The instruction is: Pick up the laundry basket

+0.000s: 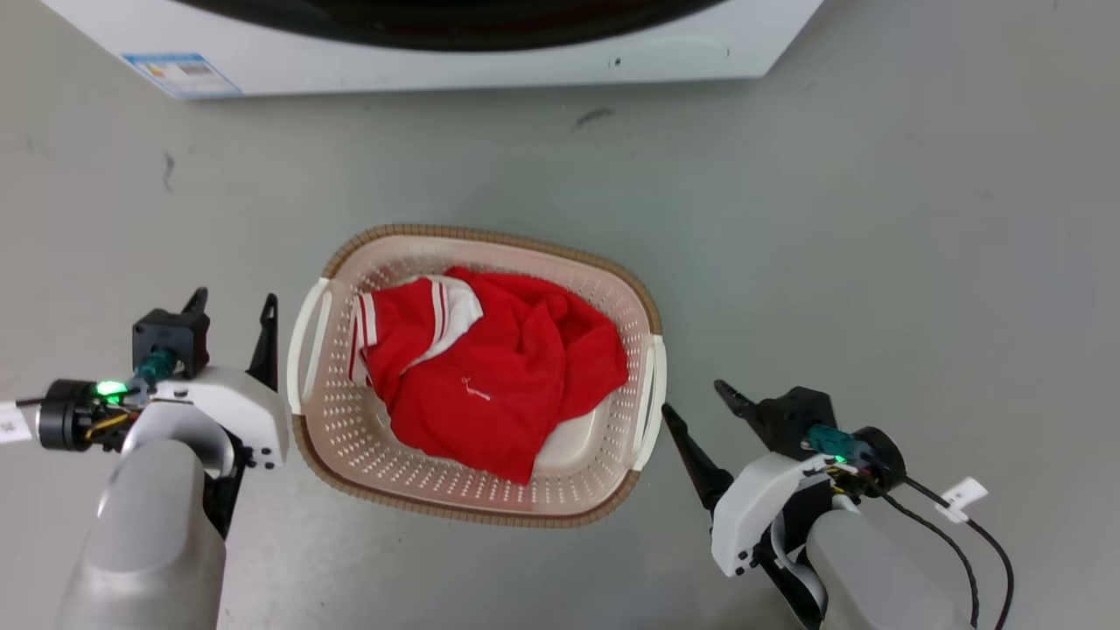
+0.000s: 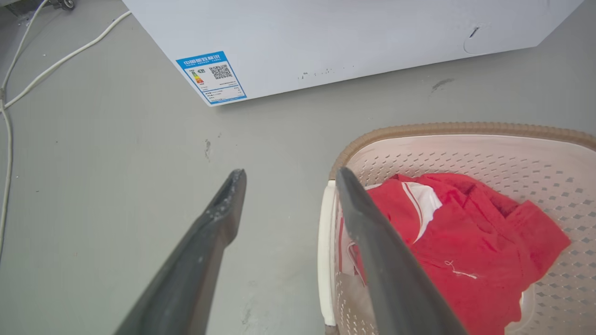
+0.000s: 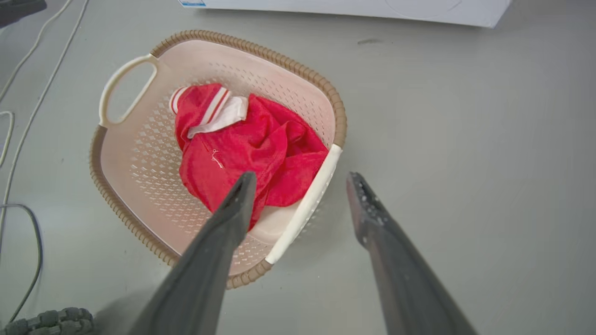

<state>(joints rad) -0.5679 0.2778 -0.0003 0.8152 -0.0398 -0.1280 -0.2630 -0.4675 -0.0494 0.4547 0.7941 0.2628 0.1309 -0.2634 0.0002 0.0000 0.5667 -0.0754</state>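
Cream perforated plastic laundry basket [image 1: 376, 442], brown rim, sits between left pincer [image 1: 233, 302] and right pincer [image 1: 691, 398]; both spread wide, just beside its ends.

Grey scuffed floor [image 1: 875, 219] — a white washing machine [image 2: 326, 42] with blue label [image 2: 212, 77], cables [image 2: 70, 55] trailing beside it

Both arms: pale grey forearms [image 1: 149, 525], white wrist shells [image 1: 241, 407] w/ dark screws [image 1: 262, 465], black cam blocks [image 1: 171, 332], teal plugs [image 1: 157, 363], green LEDs [image 1: 109, 388]. Long dark tapered fingers [image 1: 264, 341]. R side: black cables [image 1: 952, 542], white tag [image 1: 961, 495].
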